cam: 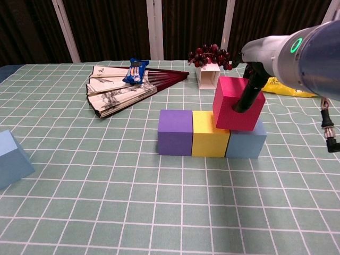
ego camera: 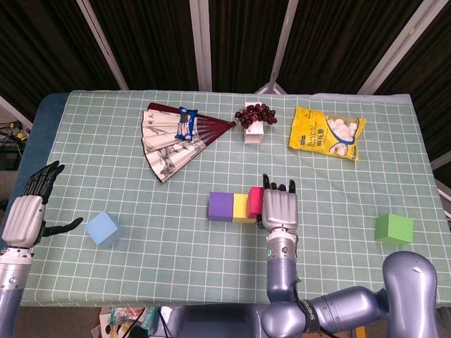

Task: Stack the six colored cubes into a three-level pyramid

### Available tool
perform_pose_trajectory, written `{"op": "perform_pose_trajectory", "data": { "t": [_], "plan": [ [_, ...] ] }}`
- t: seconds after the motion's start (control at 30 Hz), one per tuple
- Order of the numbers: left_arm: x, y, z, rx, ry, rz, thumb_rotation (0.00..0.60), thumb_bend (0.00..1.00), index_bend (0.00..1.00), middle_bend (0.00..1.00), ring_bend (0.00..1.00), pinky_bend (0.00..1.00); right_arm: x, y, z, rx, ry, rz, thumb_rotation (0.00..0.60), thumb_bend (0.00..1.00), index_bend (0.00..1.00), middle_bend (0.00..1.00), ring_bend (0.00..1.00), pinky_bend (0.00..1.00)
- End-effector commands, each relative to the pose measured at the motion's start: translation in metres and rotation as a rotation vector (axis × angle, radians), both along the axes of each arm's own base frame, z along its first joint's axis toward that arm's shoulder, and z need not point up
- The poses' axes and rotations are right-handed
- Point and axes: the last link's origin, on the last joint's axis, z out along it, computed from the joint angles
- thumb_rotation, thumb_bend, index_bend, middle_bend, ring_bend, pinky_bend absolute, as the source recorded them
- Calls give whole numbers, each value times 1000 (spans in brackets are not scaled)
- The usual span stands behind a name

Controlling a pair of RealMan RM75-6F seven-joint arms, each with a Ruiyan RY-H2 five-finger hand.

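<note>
A purple cube (cam: 175, 132), a yellow cube (cam: 210, 135) and a grey-blue cube (cam: 248, 144) stand in a row, touching. My right hand (ego camera: 280, 209) grips a red cube (cam: 238, 103) over the seam between the yellow and grey-blue cubes; one finger (cam: 247, 94) lies across its front face. Whether the red cube rests on them I cannot tell. In the head view the hand hides the grey-blue cube. A light blue cube (ego camera: 103, 228) sits at the left, with my left hand (ego camera: 28, 211) open beside it at the table edge. Far right lies a green cube (ego camera: 393, 229).
A folding fan (ego camera: 173, 141) with a blue snack packet (ego camera: 185, 124) on it lies at the back left. Dark grapes on a small white box (ego camera: 254, 120) and a yellow bag (ego camera: 328, 132) sit at the back. The table's left edge is close to my left hand.
</note>
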Motion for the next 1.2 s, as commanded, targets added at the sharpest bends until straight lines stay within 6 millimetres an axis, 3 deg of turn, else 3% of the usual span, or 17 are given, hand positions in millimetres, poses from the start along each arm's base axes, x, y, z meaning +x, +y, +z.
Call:
{"op": "perform_pose_trajectory", "data": {
  "t": [0.03, 1.2],
  "plan": [
    [0, 0, 0, 0, -2, 0, 600, 93, 0, 4, 7, 35, 0, 0, -2, 0, 4, 6, 600, 382, 0, 361, 212, 0],
    [-1, -1, -1, -20, -25, 3, 600, 103, 0, 4, 7, 35, 1, -1, -14, -9, 34, -1, 600, 381, 0, 361, 212, 0]
  ]
}}
